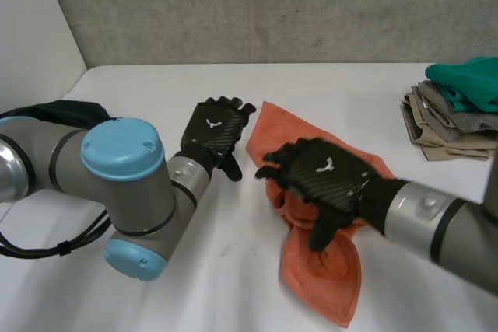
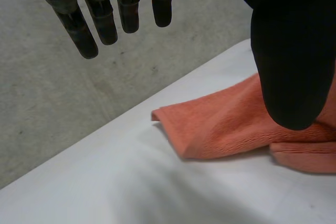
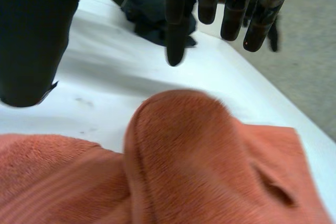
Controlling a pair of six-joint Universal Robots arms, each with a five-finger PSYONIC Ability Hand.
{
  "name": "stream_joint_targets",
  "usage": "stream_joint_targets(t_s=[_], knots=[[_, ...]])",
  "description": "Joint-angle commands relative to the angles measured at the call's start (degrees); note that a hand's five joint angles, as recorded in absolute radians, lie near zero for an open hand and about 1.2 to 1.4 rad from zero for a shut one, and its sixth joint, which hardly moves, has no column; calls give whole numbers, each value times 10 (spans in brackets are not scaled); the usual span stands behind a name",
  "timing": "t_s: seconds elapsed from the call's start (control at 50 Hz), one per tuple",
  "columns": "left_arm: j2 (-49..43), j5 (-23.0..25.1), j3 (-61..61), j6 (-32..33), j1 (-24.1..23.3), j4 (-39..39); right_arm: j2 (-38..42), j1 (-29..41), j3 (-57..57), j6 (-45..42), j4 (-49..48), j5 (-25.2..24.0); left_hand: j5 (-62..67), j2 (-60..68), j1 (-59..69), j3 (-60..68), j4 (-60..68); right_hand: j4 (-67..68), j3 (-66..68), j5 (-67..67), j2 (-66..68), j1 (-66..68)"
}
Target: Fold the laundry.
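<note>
Orange towel (image 1: 327,277) is lying crumpled on the white table (image 1: 233,262), a little right of the middle. A thick hump is bunching up in its centre, and one corner is pointing toward the far wall. Your right hand (image 1: 327,176) is sitting over that hump. Its fingers (image 3: 176,24) are reaching straight out, well apart from the thumb (image 3: 31,40), and they are clamping nothing. Your left hand (image 1: 212,131) is waiting just beside the far corner of the towel. Its fingers (image 2: 105,19) are also straight and spread from the thumb, and they are holding nothing.

I am thinking the main danger is the hump. If you are closing the right hand there, you are probably catching several layers together, and the towel is then lifting as a bundle instead of opening flat. If the left hand is pushing at the corner and not pinching it, the cloth is likely sliding away or rolling under itself. The two hands are also working near each other, so a fast reach is risking a knock. The pile of folded clothes (image 1: 455,114) is standing well apart at the far right, and only a wide swing is threatening it.
</note>
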Motion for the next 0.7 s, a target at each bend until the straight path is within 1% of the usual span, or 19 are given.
stream_joint_targets(t_s=[0.02,0.08,0.14,0.18,0.22,0.28,0.36,0.44,0.54,0.62,0.64,0.66,0.68,0.7], knots=[[12,2,0,3,18,1,-44,-94,-26,14,34,49,-2,-6,0,-9,-3,-19,-8,-27,-11,0],[12,8,3,12,15,1,-71,-155,-32,21,56,68,-2,-6,0,-9,-3,-3,9,-10,5,17],[10,14,8,34,6,0,-77,-188,-35,22,64,72,0,-4,1,-7,-2,8,19,0,16,27],[6,29,12,55,-12,-1,-78,-208,-35,21,71,73,0,-4,1,-7,-2,8,19,0,16,27],[1,52,16,79,-30,-1,-69,-214,-33,18,71,73,-2,-6,0,-9,-3,6,17,-1,14,26],[-11,76,20,101,-42,-1,-61,-214,-24,15,70,74,-2,-6,0,-9,-3,3,14,-5,11,22],[-39,107,32,123,-61,-10,-16,-212,-12,14,64,92,-2,-6,0,-9,-3,1,12,-6,9,21],[-70,124,55,124,-68,-31,24,-212,-7,14,50,107,0,-4,1,-7,-2,-1,11,-8,7,19],[-98,131,73,126,-75,-61,52,-209,17,20,6,109,26,23,28,20,25,1,12,-6,9,21],[-109,126,84,125,-76,-66,72,-185,33,22,-52,111,132,128,134,125,131,19,31,12,27,39],[-113,123,89,124,-76,-66,80,-175,35,23,-70,113,244,240,246,237,243,63,74,55,71,83],[-113,122,92,124,-76,-66,86,-171,35,23,-79,116,298,295,300,292,297,118,129,111,126,138],[-115,118,97,124,-76,-66,97,-165,35,23,-88,117,411,407,412,404,409,223,235,216,231,243],[-115,116,98,124,-76,-66,103,-161,35,22,-94,117,470,466,472,463,469,298,309,291,306,318]])
